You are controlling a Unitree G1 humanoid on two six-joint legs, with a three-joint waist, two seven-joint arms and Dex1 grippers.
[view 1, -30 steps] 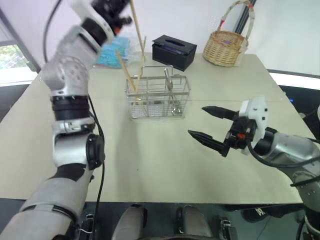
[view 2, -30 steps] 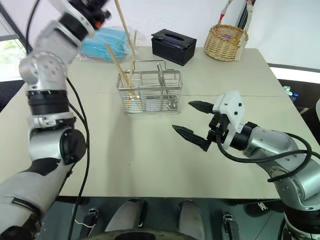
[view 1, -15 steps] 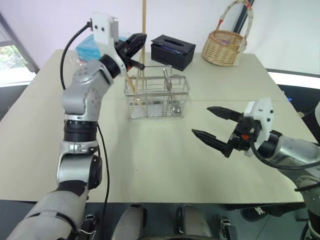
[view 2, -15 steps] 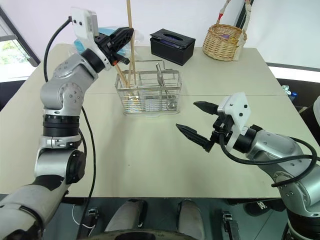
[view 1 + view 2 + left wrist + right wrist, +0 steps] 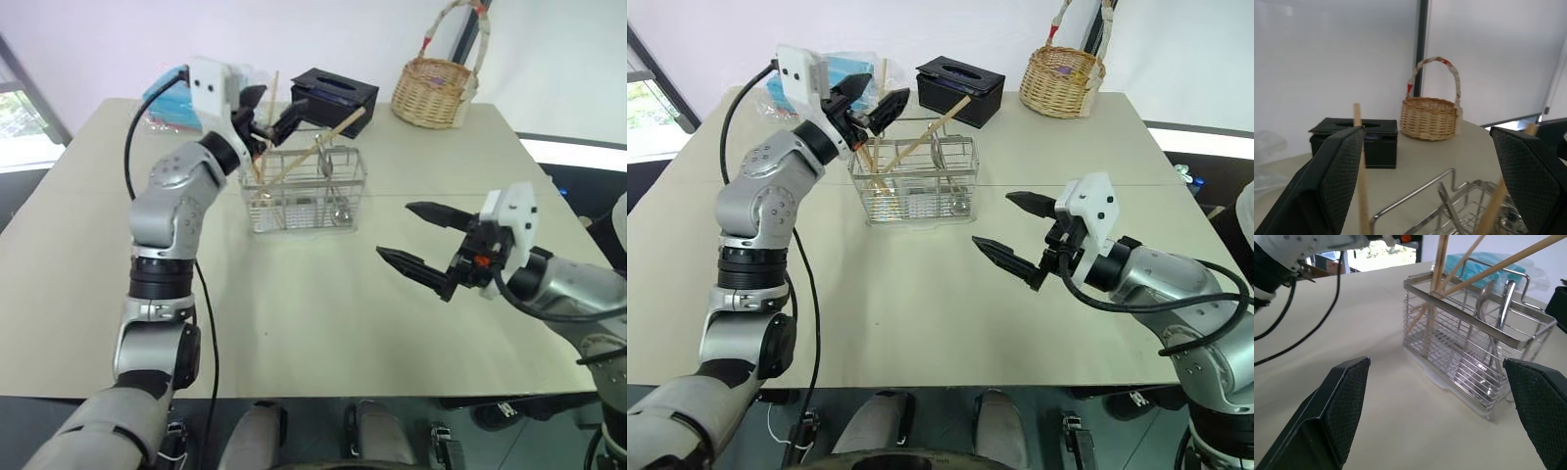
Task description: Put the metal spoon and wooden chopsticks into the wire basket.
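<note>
Tabletop: plain beige, matte, rectangular, w/ a faint seam running across it level with the wire basket. Room: white wall behind, a window at the far left, dark floor at the right edge.

Wire basket stands upright toward the back of the tabletop, centre-left. Wooden chopsticks are inside it: a few stand near upright at its left end, one leans across to the right w/ its tip past the rim toward the black tissue box. Metal spoon stands in the right-hand compartment, bowl up, beside another metal utensil.

Left gripper hovers just above the basket's left end, jaws spread wide, holding nothing; chopsticks pass between them, no contact visible.

Right gripper hangs over bare tabletop, well apart from the basket to its right-front, jaws fully apart, empty.

Behind the basket: black tissue box, a blue packet in clear wrap at back left, a round wicker basket w/ arched handle at back right.
</note>
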